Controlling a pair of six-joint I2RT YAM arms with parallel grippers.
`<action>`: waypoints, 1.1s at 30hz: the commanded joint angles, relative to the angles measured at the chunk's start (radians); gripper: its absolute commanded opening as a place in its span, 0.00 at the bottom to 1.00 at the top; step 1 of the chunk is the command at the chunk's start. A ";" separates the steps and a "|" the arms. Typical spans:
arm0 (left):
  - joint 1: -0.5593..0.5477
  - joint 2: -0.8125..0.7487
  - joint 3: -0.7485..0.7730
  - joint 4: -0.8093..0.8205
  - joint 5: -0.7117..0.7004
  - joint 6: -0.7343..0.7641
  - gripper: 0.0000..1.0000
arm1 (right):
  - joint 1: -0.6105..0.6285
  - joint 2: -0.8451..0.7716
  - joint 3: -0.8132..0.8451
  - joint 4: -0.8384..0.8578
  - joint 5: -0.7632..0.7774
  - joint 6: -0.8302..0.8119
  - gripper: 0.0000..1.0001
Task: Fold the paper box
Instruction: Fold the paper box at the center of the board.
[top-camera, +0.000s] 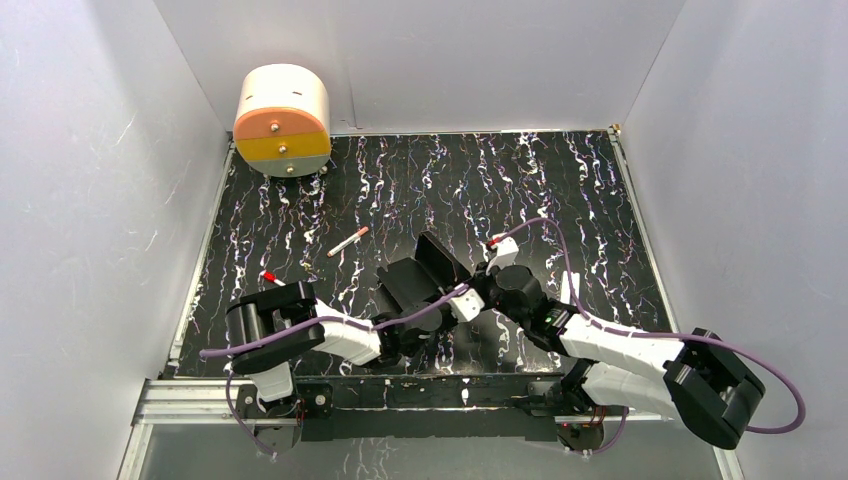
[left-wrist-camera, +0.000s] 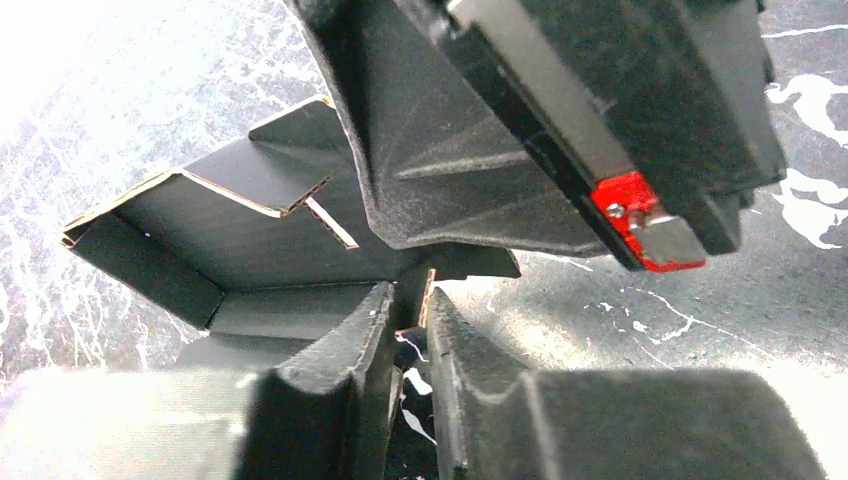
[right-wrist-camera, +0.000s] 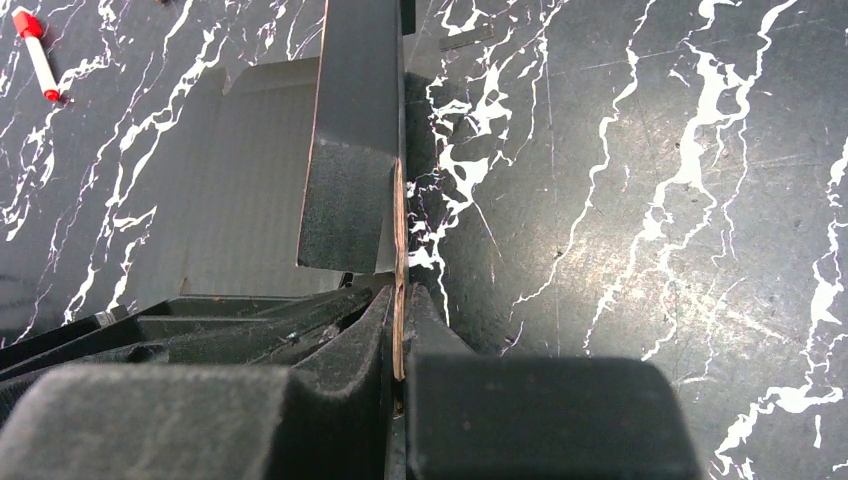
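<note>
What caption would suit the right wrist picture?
Right gripper pinching an upright flap of the paper box above the marbled table.

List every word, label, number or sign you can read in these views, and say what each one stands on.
None: no readable text in any view.
The paper box: plain black card, no print.
The round cream-and-orange device: only screws on its face, no lettering.
The red-capped pen near the centre and the red-capped pen by the left arm: too small to show any print.
</note>
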 joint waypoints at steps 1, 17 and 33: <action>0.007 -0.004 0.015 0.036 -0.063 -0.032 0.13 | 0.005 -0.029 0.023 0.045 -0.017 -0.013 0.06; 0.182 -0.051 -0.005 -0.100 0.145 -0.424 0.01 | 0.004 -0.070 -0.058 0.158 -0.053 -0.136 0.06; 0.214 0.001 0.009 -0.108 0.228 -0.581 0.02 | 0.004 -0.030 -0.101 0.266 -0.011 -0.217 0.06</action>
